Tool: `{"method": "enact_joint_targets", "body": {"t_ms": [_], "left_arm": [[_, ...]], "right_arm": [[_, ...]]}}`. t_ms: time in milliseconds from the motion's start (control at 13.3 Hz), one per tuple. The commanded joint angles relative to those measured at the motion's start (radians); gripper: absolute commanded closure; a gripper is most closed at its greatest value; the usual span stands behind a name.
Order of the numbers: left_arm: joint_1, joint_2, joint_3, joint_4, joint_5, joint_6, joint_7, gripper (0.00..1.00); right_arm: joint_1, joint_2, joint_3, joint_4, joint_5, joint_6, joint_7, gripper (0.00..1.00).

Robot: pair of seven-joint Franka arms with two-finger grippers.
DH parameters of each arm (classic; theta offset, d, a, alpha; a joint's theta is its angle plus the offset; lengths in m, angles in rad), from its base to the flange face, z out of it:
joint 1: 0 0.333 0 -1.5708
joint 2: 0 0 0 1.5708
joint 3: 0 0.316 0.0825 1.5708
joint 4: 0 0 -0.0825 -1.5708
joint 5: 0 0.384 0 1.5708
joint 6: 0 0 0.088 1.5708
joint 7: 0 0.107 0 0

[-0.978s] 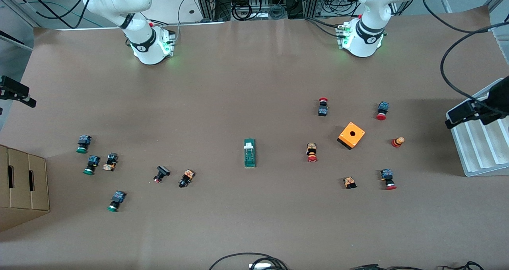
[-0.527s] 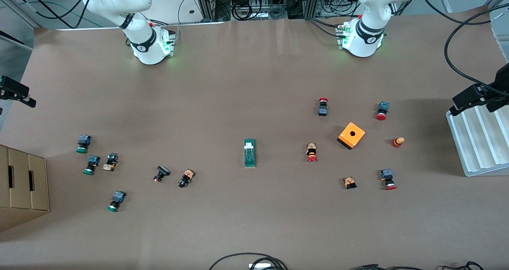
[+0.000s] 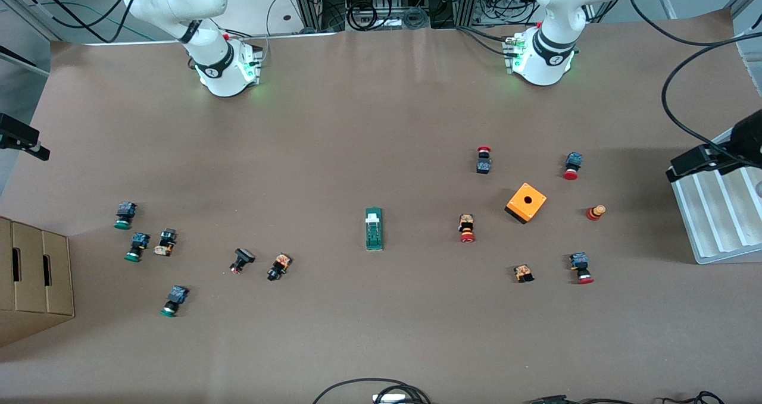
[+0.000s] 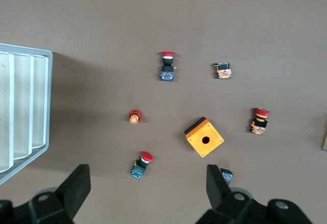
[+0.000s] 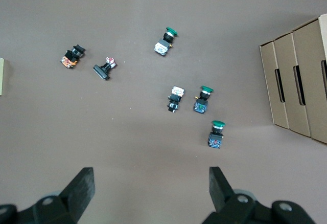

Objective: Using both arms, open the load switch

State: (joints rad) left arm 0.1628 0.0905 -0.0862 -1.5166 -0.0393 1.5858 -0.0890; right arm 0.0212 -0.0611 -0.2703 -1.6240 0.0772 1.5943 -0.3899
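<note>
Load switch (image 3: pixel 373 229) flat at counter (image 3: pixel 381 124) centre, untouched. Left tool (image 4: pixel 145 191) released, high over orange cube (image 4: pixel 204 137) cluster; right tool (image 5: pixel 150 188) released, over green buttons (image 5: pixel 204 101). Both well apart from switch.

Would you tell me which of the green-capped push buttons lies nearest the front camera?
The green-capped push button that lies alone, lowest in the front view. The other two lie farther from the camera, closer to the cardboard box.
</note>
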Motion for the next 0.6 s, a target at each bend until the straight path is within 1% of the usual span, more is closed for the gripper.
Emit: {"method": "enact_joint_targets", "body": {"t_ms": [0, 151, 301, 527], "left_arm": [[0.038, -0.031, -0.004, 0.019, -0.001, -0.065, 0.017, 0.0], [0.043, -0.021, -0.007, 0.029, -0.007, -0.073, 0.015, 0.0], [0.035, -0.029, -0.013, 0.018, 0.002, -0.075, 0.015, 0.0], [-0.008, -0.028, -0.018, 0.007, 0.027, -0.05, 0.003, 0.0]], "right_arm": [[0.002, 0.006, 0.002, 0.012, -0.036, -0.002, 0.003, 0.0], [0.002, 0.006, 0.002, 0.012, -0.036, -0.002, 0.002, 0.0], [0.002, 0.006, 0.002, 0.012, -0.036, -0.002, 0.0, 0.0], [0.002, 0.006, 0.002, 0.012, -0.037, 0.0, -0.001, 0.0]]}}
